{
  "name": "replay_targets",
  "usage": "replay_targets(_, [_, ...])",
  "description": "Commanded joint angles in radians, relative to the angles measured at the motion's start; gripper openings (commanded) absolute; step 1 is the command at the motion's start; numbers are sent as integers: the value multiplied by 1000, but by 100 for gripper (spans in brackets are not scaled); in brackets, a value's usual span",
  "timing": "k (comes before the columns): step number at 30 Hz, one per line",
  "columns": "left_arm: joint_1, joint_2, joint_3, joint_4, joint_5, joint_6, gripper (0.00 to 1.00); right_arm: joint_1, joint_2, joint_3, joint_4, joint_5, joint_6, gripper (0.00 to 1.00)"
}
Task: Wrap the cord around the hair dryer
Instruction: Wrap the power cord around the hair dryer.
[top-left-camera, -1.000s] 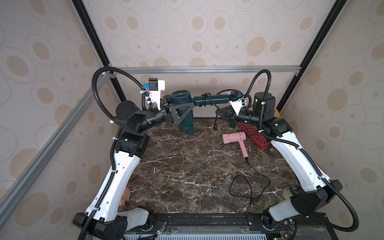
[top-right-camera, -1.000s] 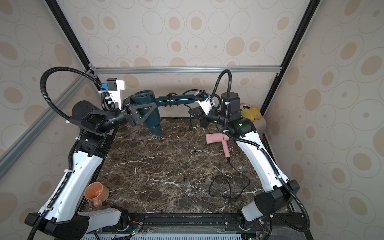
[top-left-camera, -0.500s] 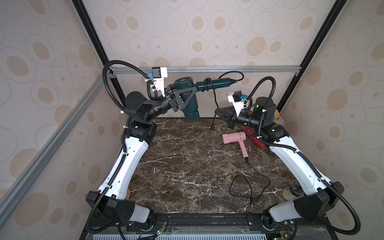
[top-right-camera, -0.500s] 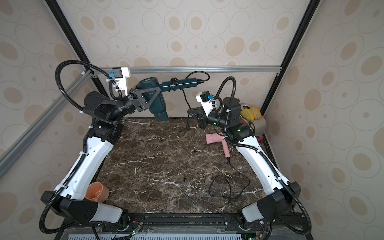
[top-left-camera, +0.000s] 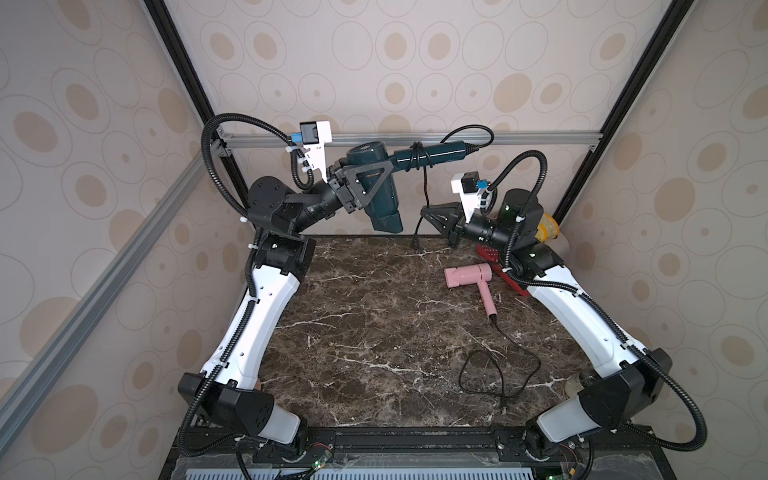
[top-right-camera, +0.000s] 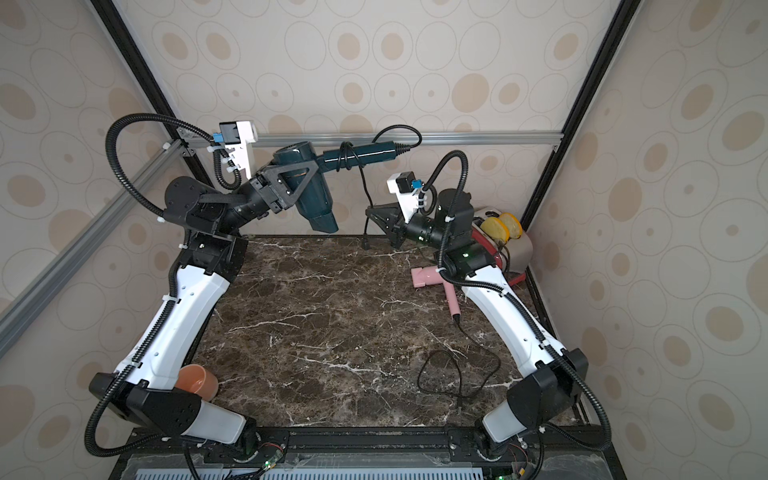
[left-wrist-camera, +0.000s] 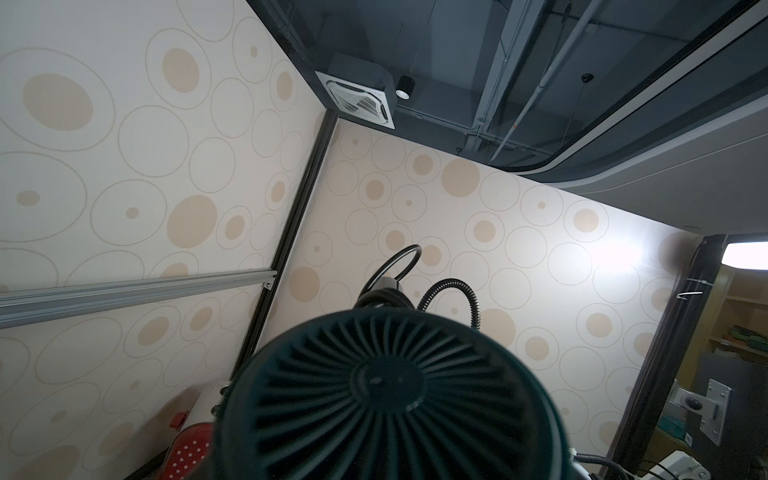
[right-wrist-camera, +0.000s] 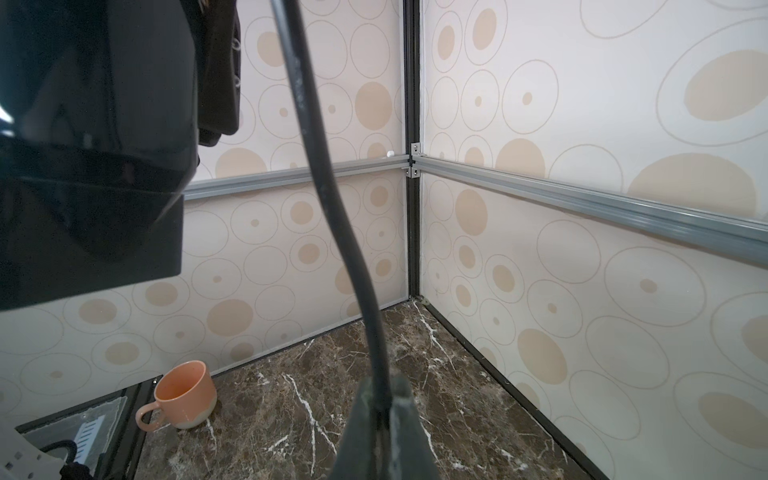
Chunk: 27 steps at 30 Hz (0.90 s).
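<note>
A dark teal hair dryer (top-left-camera: 380, 195) (top-right-camera: 316, 195) is held high at the back of the cell, nozzle down and handle pointing right. My left gripper (top-left-camera: 376, 176) (top-right-camera: 301, 176) is shut on its body. The left wrist view shows only the hair dryer's rear grille (left-wrist-camera: 386, 390), which hides the jaws. The black cord (top-left-camera: 424, 187) (top-right-camera: 362, 183) circles the handle a couple of times, loops off the handle's end and hangs down. Its plug (top-left-camera: 414, 243) dangles near the table's back edge. My right gripper (top-left-camera: 426, 210) (top-right-camera: 370, 212) (right-wrist-camera: 384, 399) is shut on the hanging cord (right-wrist-camera: 332, 187), below the handle.
A pink hair dryer (top-left-camera: 469, 276) lies at the right of the marble table (top-left-camera: 365, 332), its thin black cord (top-left-camera: 498, 365) looped toward the front. A red toaster (top-right-camera: 494, 241) with bread stands at the back right corner. An orange mug (top-right-camera: 195, 380) (right-wrist-camera: 183, 395) sits by the left arm's base.
My left arm has lifted the teal hair dryer up and back toward the wall. The right gripper has come away from the handle and now sits lower on the hanging cord.
</note>
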<state>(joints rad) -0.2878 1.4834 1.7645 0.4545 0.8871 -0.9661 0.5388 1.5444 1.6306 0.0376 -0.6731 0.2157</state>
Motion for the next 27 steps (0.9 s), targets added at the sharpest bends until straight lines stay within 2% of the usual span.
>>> replay_targets(1, [-7, -57, 144, 313, -106, -34, 0, 11, 77, -6, -180, 34, 19, 12])
replay_targets(6, [-13, -48, 162, 313, -109, -34, 0, 32, 111, 10, -169, 25, 32, 11])
replay_targets(9, [-13, -43, 178, 301, -102, -26, 0, 43, 111, -7, -146, 30, 41, 0])
replay_targets(14, [-12, -59, 177, 199, -101, 75, 0, 54, 70, -38, -173, 46, 19, 0])
replay_targets(21, [-1, -77, 182, -236, -177, 509, 0, 131, -59, -79, -337, 69, -101, 0])
replay_targets(27, [23, -52, 200, -570, -232, 781, 0, 209, -184, -36, -549, 162, -192, 0])
